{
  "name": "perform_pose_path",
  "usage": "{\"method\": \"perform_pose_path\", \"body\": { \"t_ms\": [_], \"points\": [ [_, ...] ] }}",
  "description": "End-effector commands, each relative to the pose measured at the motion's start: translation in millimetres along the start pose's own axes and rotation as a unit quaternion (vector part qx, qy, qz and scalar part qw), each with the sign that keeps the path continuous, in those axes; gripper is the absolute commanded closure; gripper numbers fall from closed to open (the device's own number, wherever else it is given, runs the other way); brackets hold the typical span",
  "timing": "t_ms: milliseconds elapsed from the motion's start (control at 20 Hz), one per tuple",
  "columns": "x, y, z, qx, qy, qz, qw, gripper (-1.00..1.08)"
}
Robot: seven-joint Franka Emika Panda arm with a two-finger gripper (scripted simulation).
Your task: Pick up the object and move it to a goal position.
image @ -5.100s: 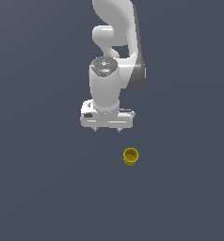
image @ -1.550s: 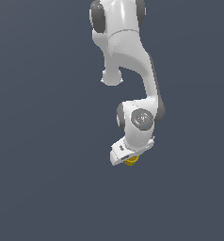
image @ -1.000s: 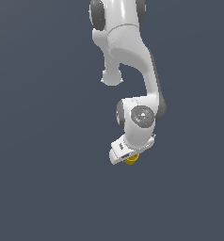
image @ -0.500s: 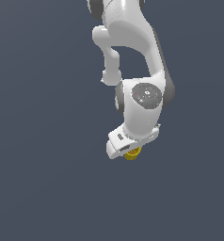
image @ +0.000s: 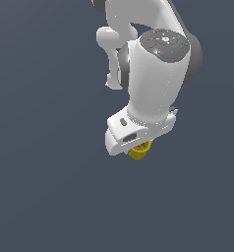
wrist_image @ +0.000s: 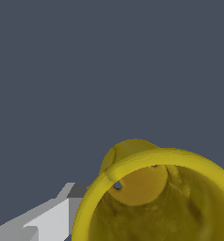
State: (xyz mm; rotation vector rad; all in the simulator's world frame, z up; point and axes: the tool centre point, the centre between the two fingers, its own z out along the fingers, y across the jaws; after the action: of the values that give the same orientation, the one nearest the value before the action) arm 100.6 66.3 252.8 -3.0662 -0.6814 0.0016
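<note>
1. Since five seconds back, my arm (image: 156, 74) has swung from upright above the cup to a stance that fills much more of the exterior view, and the cup (image: 139, 149), which then stood alone on the floor apart from me, now sits tucked under my gripper (image: 136, 143).
2. Over the last half second my wrist has come closer to the exterior camera, and the cup has kept its place beneath the gripper body.
3. In the exterior view much of the yellow cup shows, poking out below the white gripper housing, slightly toward that view's right of the housing's lower edge.
4. The housing hides my fingers in that view, so I cannot see from there how far apart they stand.
5. In the wrist view the cup (wrist_image: 156, 197) looms very large and very near the lens, its round yellow rim toward the camera and its brownish inside open to view.
6. One pale grey finger (wrist_image: 48, 219) shows beside the rim, reaching up to the cup's outer wall; the other finger is out of frame.
7. The cup travels with my gripper and sits hard against it, so I take it as clamped between my fingers, though only one contact shows.
8. Around it all is plain dark grey-blue floor (image: 45, 187).
</note>
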Motion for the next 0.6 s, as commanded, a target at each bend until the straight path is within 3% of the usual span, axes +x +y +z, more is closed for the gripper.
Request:
{"method": "perform_pose_path", "body": {
  "t_ms": [0,550],
  "points": [
    [2,4,-27,0.0,0.0,0.0,1.0,1.08],
    [10,17,-106,0.0,0.0,0.0,1.0,1.08]
  ]
}}
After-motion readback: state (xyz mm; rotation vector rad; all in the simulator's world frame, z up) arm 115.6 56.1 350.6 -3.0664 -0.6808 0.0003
